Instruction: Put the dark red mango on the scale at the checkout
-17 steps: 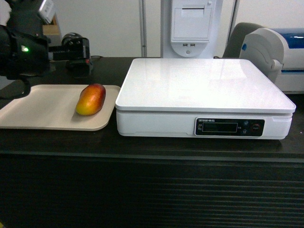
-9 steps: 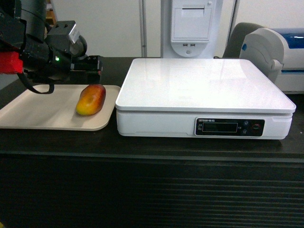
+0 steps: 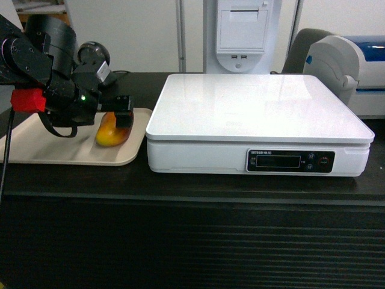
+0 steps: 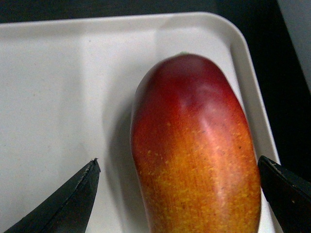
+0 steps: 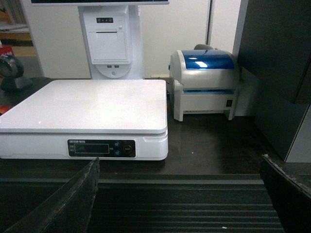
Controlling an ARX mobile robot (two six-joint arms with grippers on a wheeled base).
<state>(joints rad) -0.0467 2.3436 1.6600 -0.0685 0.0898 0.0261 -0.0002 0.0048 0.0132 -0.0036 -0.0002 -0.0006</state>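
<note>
The step in hand is the grasp: the fist-sized oval mango, dark red shading to orange-yellow [image 4: 194,150], lies on its side at the right end of the shallow beige plastic tray [image 3: 36,144], close to the tray's right rim and just left of the large flat white electronic scale with its glossy square platform [image 3: 255,108]. The left gripper [image 4: 177,187] is down over the fruit with its black fingers [image 4: 65,204] spread wide, one on each side of the yellow end; the left finger shows a strip of bare tray between it and the skin, while the right one sits very close to the skin, and I cannot tell whether it touches. Nothing is gripped yet. The right gripper [image 5: 180,194] is also apart and empty, held in front of the dark ribbed checkout counter [image 3: 192,241] and looking at the scale from the near side. Next, in my judgement, the left jaws need to close across the mango's narrow width, firmly enough that smooth, rounded skin does not squirt out, then lift clear of the tray rim and carry right, over the scale's raised edge, before setting it down near the platform's middle.
</note>
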